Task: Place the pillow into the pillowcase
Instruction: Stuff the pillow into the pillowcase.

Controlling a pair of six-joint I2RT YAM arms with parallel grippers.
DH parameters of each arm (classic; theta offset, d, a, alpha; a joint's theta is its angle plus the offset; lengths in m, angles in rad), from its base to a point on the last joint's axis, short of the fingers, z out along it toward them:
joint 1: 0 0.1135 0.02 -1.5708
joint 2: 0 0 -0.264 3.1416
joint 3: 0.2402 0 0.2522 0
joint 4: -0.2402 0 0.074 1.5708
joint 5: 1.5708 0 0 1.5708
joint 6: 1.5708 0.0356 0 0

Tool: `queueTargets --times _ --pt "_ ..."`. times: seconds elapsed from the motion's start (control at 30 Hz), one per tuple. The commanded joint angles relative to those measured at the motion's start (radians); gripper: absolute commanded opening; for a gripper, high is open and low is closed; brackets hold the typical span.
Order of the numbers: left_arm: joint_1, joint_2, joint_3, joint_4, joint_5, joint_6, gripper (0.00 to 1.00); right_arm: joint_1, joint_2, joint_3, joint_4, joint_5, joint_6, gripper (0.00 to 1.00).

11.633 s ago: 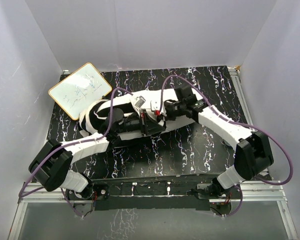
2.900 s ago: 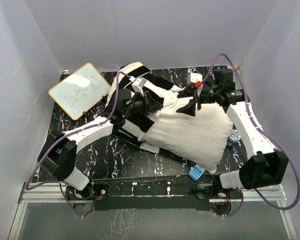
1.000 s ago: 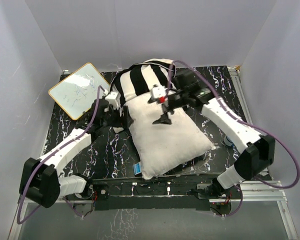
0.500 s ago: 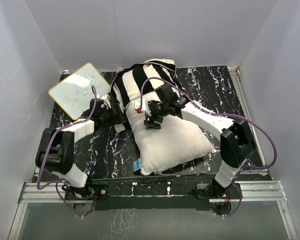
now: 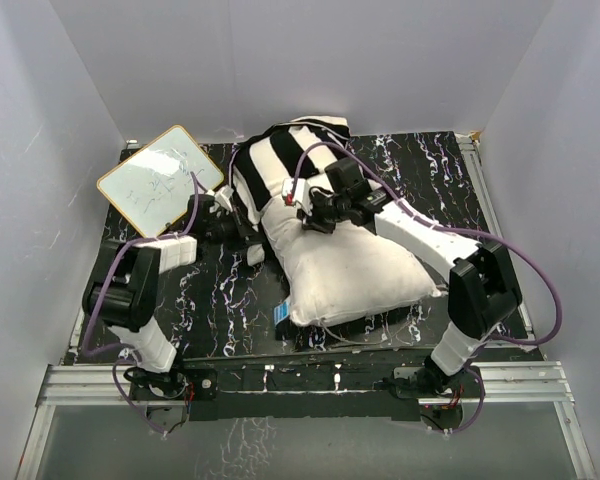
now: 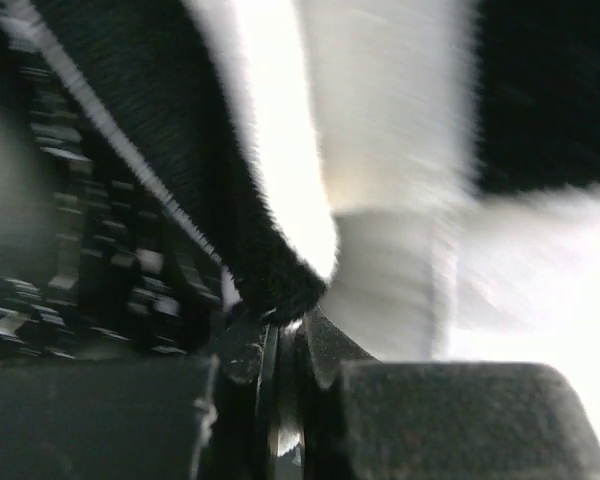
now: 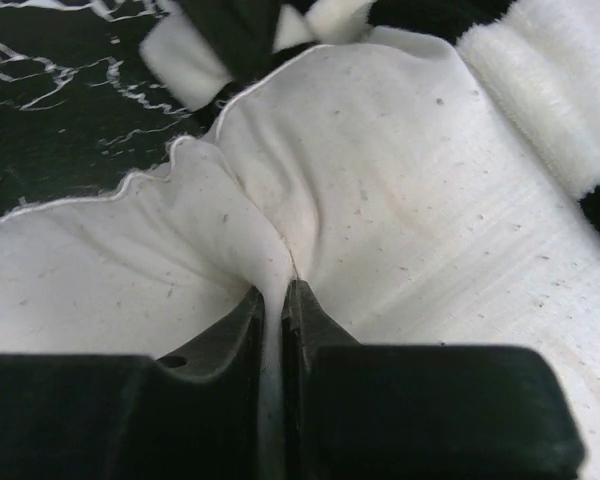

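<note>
Tabletop (image 5: 420, 170) — left claw (image 6: 280, 325), right claw (image 7: 273, 290) newly shut.

The left gripper (image 6: 285, 335) is seen at the bottom edge, its jaws pressed together on a fold of the pillowcase (image 6: 150, 120); a fuzzy black stripe is pinched at the tips, and a white stripe lies just to its right. The picture is very close and blurred; finer detail cannot be told.
</note>
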Motion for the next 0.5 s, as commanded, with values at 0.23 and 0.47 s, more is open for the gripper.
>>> queueTargets --times 0.23,0.47 --pt "-0.254 -0.522 -0.062 -0.025 0.277 -0.249 0.00 -0.038 0.260 0.369 0.219 0.463 0.179 0.08" --pt "-0.272 -0.626 -0.313 -0.049 0.256 -0.265 0.00 -0.052 0.180 0.052 0.259 0.159 0.143 0.08"
